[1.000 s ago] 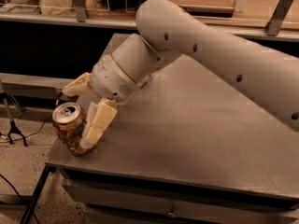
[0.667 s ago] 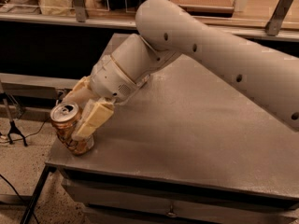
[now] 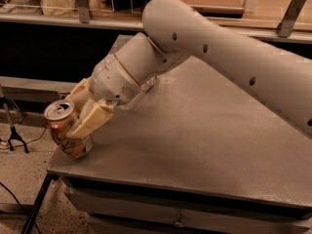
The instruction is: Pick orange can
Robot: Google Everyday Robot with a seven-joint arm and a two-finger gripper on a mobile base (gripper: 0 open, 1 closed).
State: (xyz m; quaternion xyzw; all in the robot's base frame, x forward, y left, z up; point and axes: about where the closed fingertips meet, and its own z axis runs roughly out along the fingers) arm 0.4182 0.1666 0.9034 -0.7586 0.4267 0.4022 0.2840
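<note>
The orange can (image 3: 62,133), copper-coloured with a silver top and pull tab, is at the front-left corner of the grey table (image 3: 204,130). It leans with its top tilted to the left. My gripper (image 3: 77,117) reaches down from the white arm (image 3: 219,48) and is shut on the can. One cream finger (image 3: 92,121) lies across the can's near side, and the other shows behind its top. The can's base is at the table surface, right by the corner; I cannot tell whether it touches.
The table's left and front edges run close to the can, with speckled floor (image 3: 29,179), cables and a black stand leg (image 3: 14,135) below on the left. A counter (image 3: 58,18) with boxes and containers runs along the back.
The fingers have closed onto the can. The can has shifted a little to the left toward the table corner and now leans more.
</note>
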